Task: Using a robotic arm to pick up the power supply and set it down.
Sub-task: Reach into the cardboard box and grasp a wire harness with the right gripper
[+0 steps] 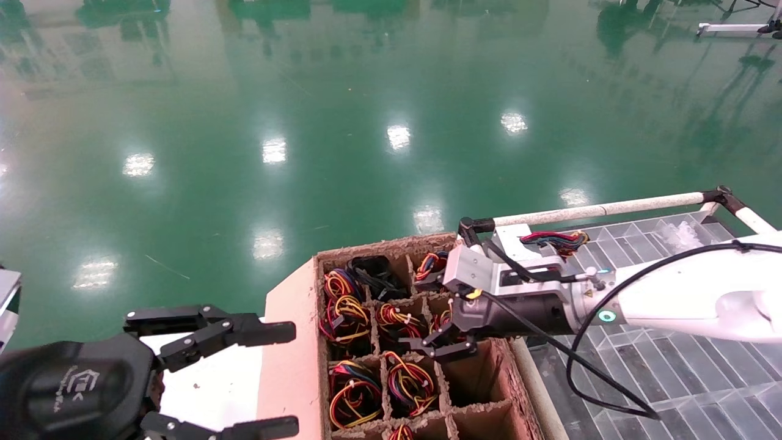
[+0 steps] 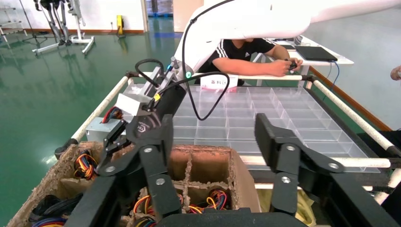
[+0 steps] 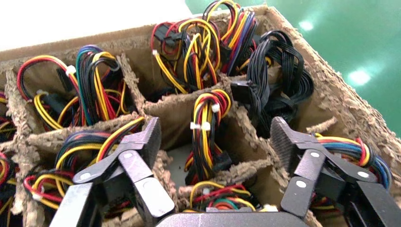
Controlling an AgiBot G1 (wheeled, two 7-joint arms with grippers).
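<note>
My right gripper (image 1: 436, 316) hangs open over the brown divided cardboard box (image 1: 293, 366), its fingers straddling one cell. In the right wrist view that gripper (image 3: 215, 142) frames a tied bundle of red, yellow and black wires (image 3: 206, 124), with the grey top of a power supply (image 3: 176, 161) low in the cell beneath it. Nothing is gripped. Another power supply (image 1: 551, 239), silver with coloured wires, lies on the clear tray beyond the box; it also shows in the left wrist view as a power supply (image 2: 100, 127). My left gripper (image 1: 269, 376) stays open and idle at the near left.
Several cells of the box hold wire bundles (image 1: 351, 391); the near-right cells (image 1: 473, 373) hold nothing. A clear divided tray (image 1: 684, 366) inside a white pipe frame (image 1: 605, 209) lies to the right. A person (image 2: 250, 52) sits at a table behind the tray. Green floor lies beyond.
</note>
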